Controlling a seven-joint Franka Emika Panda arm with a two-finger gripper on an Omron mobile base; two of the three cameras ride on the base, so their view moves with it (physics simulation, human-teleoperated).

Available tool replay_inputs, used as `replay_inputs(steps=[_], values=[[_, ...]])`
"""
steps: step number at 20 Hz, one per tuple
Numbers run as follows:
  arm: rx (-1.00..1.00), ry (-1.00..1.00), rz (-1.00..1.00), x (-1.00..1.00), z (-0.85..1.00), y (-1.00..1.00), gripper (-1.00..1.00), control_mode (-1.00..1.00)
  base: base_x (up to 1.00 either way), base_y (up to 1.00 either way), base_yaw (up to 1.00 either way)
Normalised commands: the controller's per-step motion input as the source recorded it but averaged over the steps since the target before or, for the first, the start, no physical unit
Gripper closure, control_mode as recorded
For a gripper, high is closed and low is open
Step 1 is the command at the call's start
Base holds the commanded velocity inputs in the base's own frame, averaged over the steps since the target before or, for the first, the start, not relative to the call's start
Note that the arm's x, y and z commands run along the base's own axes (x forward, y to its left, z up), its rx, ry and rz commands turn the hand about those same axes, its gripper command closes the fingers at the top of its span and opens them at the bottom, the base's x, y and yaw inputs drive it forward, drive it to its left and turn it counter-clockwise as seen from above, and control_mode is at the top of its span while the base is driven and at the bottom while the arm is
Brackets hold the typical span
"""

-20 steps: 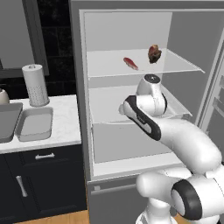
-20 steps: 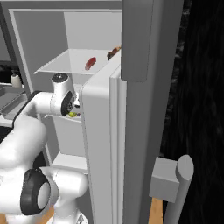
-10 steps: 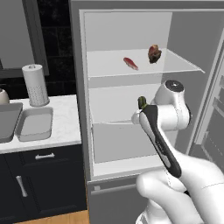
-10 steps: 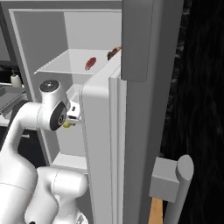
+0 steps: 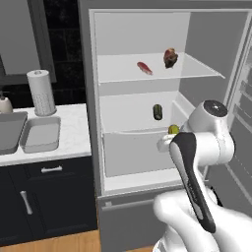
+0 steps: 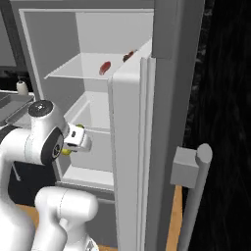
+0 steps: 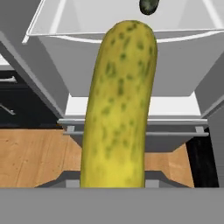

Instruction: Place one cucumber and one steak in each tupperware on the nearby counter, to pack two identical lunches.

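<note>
Left base view, from left to right. At far left the sink basin is sunk in the white marbled tabletop, with a soap bottle standing behind it. Just right of the basin lies one light-grey tupperware, with nothing in it. Next comes the open fridge: on its upper shelf the flat red steak lies left of the lumpy brown-red steak, the two apart. On the shelf below rests the dark green cucumber. Furthest right, my jaws are closed on the yellow cucumber, held in front of the lower shelf (the hand view shows it upright between the tips, with the green one far behind).

Step in hand, as I judge it: carrying the first cucumber out of the fridge toward the tupperware. The next move calls for a swing to the left, past the fridge's left wall, then a lowering over the tray.

Room for moving: the fridge door stands close on my right, so free space lies to the left and outward. The tabletop edge and the tray's rim must both be cleared from above.
</note>
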Motion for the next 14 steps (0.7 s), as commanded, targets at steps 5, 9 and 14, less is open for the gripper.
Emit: replay_inputs(steps=[5,9,14], values=[[0.00,0.00,0.00,0.00,0.00,0.00,1.00,1.00,-0.42,0.80,0.09],[0.00,0.00,0.00,0.00,0.00,0.00,1.00,1.00,0.09,1.00,0.07],[0.00,0.00,0.00,0.00,0.00,0.00,1.00,1.00,0.41,1.00,0.03]])
